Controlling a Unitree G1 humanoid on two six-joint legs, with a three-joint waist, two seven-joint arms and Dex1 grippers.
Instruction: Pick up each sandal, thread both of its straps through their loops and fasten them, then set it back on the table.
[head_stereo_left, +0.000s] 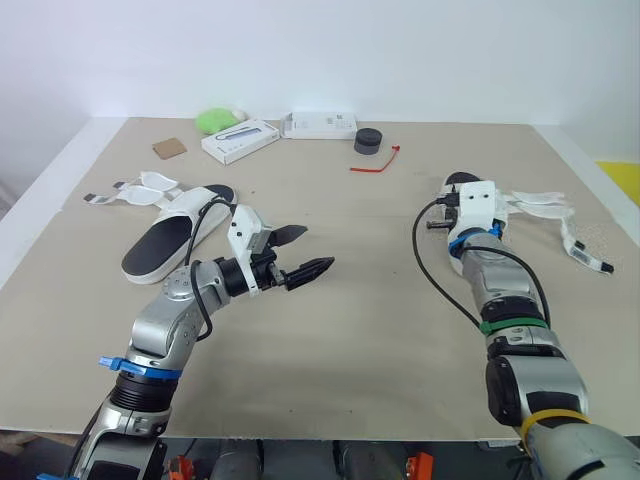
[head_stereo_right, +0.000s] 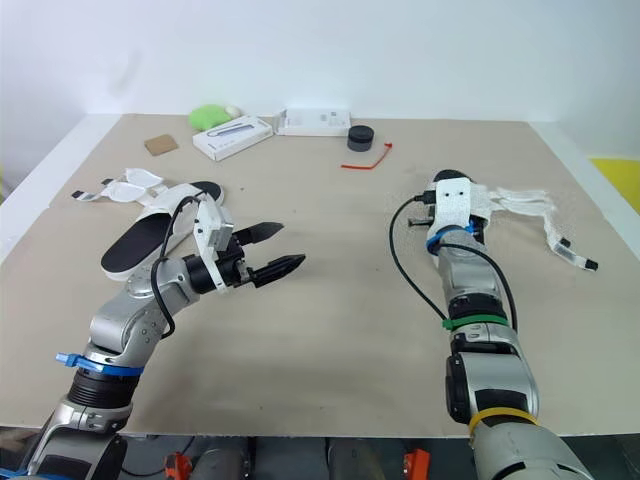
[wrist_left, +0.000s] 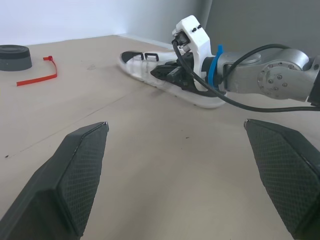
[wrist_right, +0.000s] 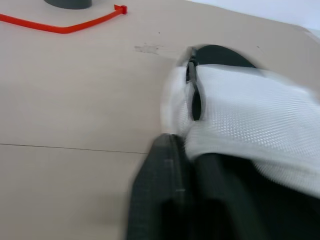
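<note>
1. Although the right end effector (wrist_left: 167, 75) grips the right sandal (wrist_left: 142, 70) on the worktop (head_stereo_left: 380, 330), its straps (head_stereo_left: 545, 207) lie loose.
2. Left end effector (head_stereo_left: 312, 250): wide open, beside untouched left sandal (head_stereo_left: 170, 235).
3. Nothing fastened; both sandals outstanding.

Your left arm (head_stereo_left: 165, 325) bends inward, raised, with the left gripper (head_stereo_left: 316, 248) spread wide open. Your right arm (head_stereo_left: 500, 290) stretches straight forward, with the right gripper (wrist_left: 167, 75) held low.

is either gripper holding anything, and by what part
Left gripper is open and empty. Right gripper looks closed on the right-hand sandal, at the edge of its white mesh strap.
</note>
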